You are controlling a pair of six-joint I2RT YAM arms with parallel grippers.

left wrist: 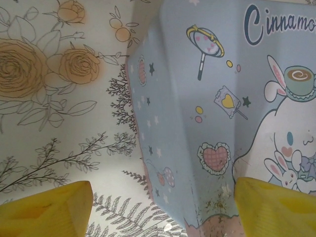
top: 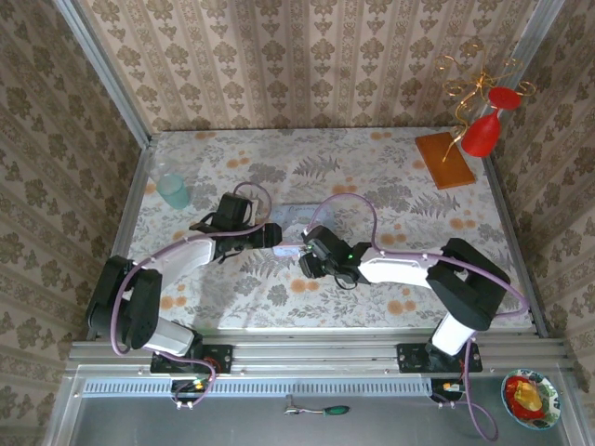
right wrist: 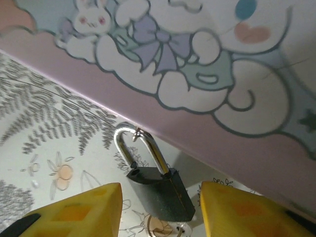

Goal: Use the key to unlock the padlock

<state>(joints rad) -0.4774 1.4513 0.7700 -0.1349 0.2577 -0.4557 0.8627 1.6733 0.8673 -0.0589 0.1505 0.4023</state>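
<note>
On the desk (top: pixel 390 200), over a smooth cloth (right wrist: pixel 59 123) printed with grey ferns and orange roses: a tiny padlock (right wrist: pixel 165 195), hanging from a small metal loop on the long pink-edged side of the pale blue tin (right wrist: pixel 207 64). Dark, matte, blocky body with a faint seam down its face. Bright, polished, rounded shackle (right wrist: pixel 156 154) bent in a narrow U, both legs reaching the body's top. Long axis slanted in the right wrist view, shackle bow toward the upper left and up against the tin's pink rim, body toward the lower right, bottom end farthest from the camera. As for the right claw (right wrist: pixel 160 210): closing, with chunky, yellow, wedge-shaped fingers (right wrist: pixel 74 215) low on either side of the padlock body, a sliver of cloth visible on the view's left side and next to none on the other. As for the left claw (left wrist: pixel 163 212): spread wide, yellow fingertips (left wrist: pixel 47 210) well apart, one above bare cloth, one above the tin, nothing gripped. Flat, rectangular tin lid, glossy, printed with a white long-eared cartoon figure, hearts, stars and sweets on pale blue. Farther off on the desk, a clear bluish glass (top: pixel 172 190) at the left and a flat orange-brown wooden block (top: pixel 444 160) near the far right corner.
</note>
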